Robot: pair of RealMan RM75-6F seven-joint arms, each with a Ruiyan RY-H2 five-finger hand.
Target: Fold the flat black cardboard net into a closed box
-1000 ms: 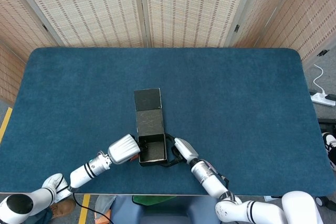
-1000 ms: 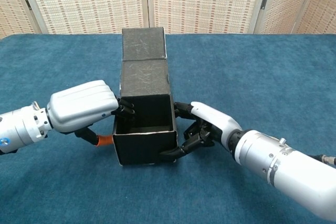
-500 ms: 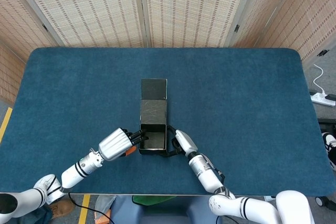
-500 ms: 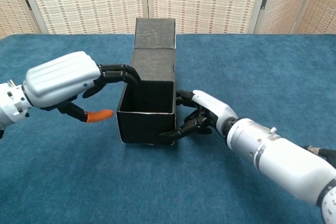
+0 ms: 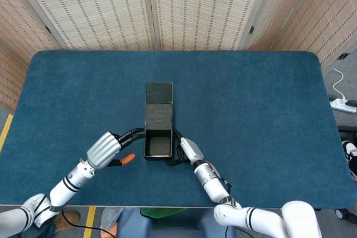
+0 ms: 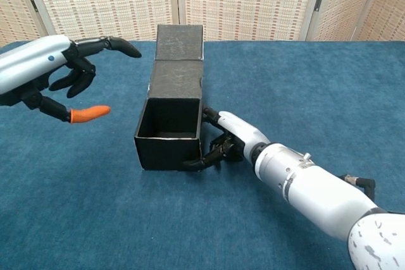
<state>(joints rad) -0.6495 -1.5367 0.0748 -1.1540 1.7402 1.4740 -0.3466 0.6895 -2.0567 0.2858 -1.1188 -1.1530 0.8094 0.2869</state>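
The black cardboard box (image 5: 158, 144) (image 6: 169, 134) stands open-topped on the blue table, its four walls upright. Its lid flap (image 5: 158, 106) (image 6: 179, 61) stretches back from the rear wall in two panels. My right hand (image 5: 187, 150) (image 6: 231, 137) lies against the box's right wall, with the thumb at the lower front corner and dark fingers near the rim. My left hand (image 5: 109, 147) (image 6: 50, 71) hovers to the left of the box, clear of it. Its fingers are spread, the orange-tipped thumb points right, and it holds nothing.
The blue felt table (image 5: 251, 110) (image 6: 304, 93) carries only the box. Woven folding screens (image 5: 150, 9) stand behind the far edge. A white power strip (image 5: 343, 104) lies on the floor off the right edge.
My left hand has let go of the box's left wall and drawn away to the left and upward, fingers spreading. The box has slid a little further from me with my right hand still on it.
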